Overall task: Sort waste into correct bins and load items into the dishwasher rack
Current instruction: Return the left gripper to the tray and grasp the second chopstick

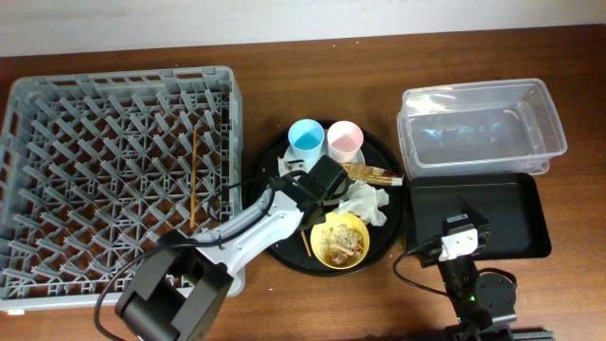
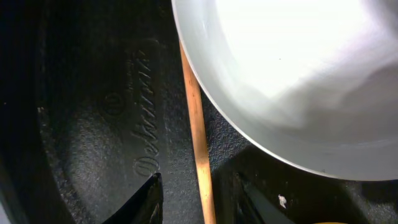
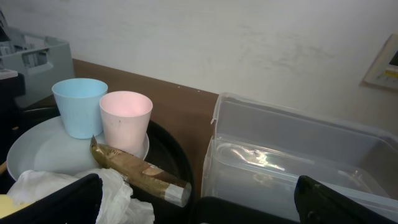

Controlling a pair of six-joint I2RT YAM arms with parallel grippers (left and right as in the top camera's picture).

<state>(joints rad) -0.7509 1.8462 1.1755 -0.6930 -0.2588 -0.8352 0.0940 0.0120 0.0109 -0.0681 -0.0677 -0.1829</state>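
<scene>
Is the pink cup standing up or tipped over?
Standing up: the pink cup rests on its base, open mouth facing up, right beside the light-blue cup.

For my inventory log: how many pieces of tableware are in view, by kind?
Cups: 2, blue cup and pink cup
Bowl: 1
Plate: 1
Chopsticks: 2, one in the rack, one on the round tray
Total: 6

Wooden chopstick (image 2: 198,137) flat, beside pale plate (image 2: 292,74)
</scene>
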